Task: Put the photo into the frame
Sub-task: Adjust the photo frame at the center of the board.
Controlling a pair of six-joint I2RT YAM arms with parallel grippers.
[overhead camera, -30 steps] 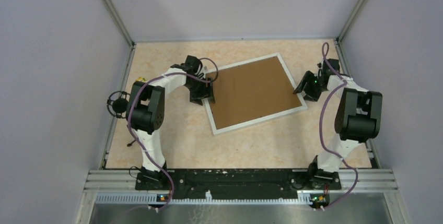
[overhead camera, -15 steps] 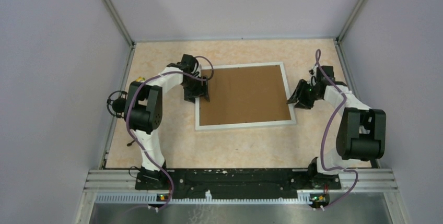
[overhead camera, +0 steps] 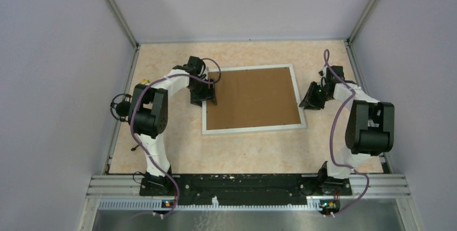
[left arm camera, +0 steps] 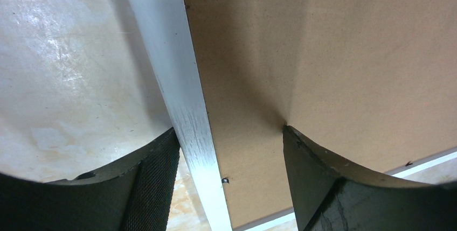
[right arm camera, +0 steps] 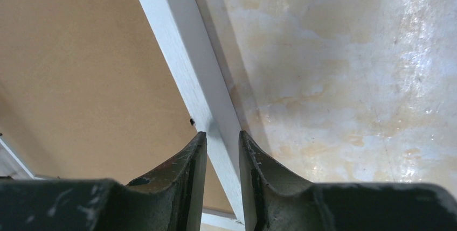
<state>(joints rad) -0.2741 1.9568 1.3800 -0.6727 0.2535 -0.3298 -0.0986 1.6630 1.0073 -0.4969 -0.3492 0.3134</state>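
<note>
The frame (overhead camera: 253, 128) lies flat on the table with its thin white bars squared to the edges and a plain brown backing board (overhead camera: 252, 97) filling it. The photo is hidden. My left gripper (overhead camera: 209, 92) stands open astride the frame's left bar (left arm camera: 172, 64). One of its fingers is outside the bar and the other is over the board (left arm camera: 323, 42). My right gripper (overhead camera: 306, 99) is at the frame's right bar (right arm camera: 183, 42), and in the right wrist view its jaws (right arm camera: 222, 137) are shut narrowly on both sides of that bar.
The beige marbled tabletop (overhead camera: 242, 150) runs all round the frame. Grey enclosure walls and metal rails bound it at the back and sides. Both arm bases sit on the black rail (overhead camera: 242, 183) at the near edge.
The frame has turned from a tilted lie to square with the table. My right gripper has followed the right bar and its jaws have narrowed onto it. The left gripper has stayed open.
</note>
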